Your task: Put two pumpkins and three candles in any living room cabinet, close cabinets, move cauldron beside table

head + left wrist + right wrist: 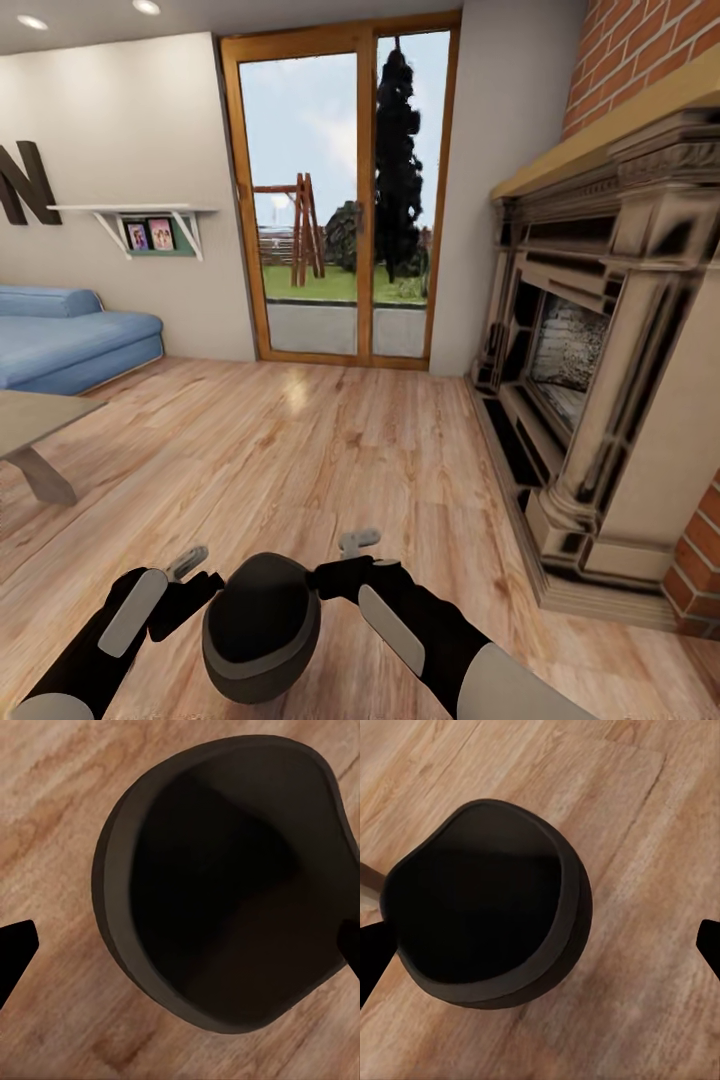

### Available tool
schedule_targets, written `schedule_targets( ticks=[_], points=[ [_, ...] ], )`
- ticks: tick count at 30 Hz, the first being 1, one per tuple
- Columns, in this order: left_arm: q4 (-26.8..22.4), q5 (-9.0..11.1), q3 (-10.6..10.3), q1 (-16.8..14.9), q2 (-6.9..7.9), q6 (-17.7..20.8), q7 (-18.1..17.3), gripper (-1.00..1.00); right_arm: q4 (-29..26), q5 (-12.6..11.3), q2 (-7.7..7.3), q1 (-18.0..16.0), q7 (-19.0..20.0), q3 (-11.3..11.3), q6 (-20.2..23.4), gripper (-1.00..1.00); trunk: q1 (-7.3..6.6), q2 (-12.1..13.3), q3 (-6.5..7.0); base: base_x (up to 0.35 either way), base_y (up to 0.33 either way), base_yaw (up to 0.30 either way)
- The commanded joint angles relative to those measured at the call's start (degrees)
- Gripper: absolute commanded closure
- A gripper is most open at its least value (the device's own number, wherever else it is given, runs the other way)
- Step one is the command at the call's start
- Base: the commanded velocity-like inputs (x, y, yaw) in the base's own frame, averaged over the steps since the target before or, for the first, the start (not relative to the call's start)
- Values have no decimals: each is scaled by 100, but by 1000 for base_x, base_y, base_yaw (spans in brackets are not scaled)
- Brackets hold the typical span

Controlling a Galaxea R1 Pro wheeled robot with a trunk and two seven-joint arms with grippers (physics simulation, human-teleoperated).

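The wooden floor [330,450] is lying under the left gripper [200,575] and right gripper [345,565]; the fireplace [600,400] is standing on it, well right of them.

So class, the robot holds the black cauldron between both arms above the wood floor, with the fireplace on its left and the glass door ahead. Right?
One slip: the head view shows the fireplace on the robot's right. The cauldron, floor and door are as stated.

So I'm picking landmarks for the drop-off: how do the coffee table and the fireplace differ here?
The table is low, plain and flat-topped, at the head view's left edge; the fireplace is tall, ornately carved and dark-streaked, on the right against brick. Both stand on the wood floor, away from the cauldron.
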Motion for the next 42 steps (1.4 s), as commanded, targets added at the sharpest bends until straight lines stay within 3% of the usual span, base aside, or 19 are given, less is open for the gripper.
schedule_targets(
  ticks=[1,8,42],
  points=[
    [-9,60,-4,-2,3,9,54,-100,-8,-56,0,-6,-54,16,7,-100,1,-5,-29,0,0,56],
    [-9,68,2,-2,3,10,54,-100,-11,-58,0,-6,-52,16,11,-100,19,-14,-165,0,0,177],
    [-57,87,-27,-2,-8,11,-7,-100,-11,-58,0,-6,-45,16,5,-100,19,-14,-130,0,0,83]
  ],
)
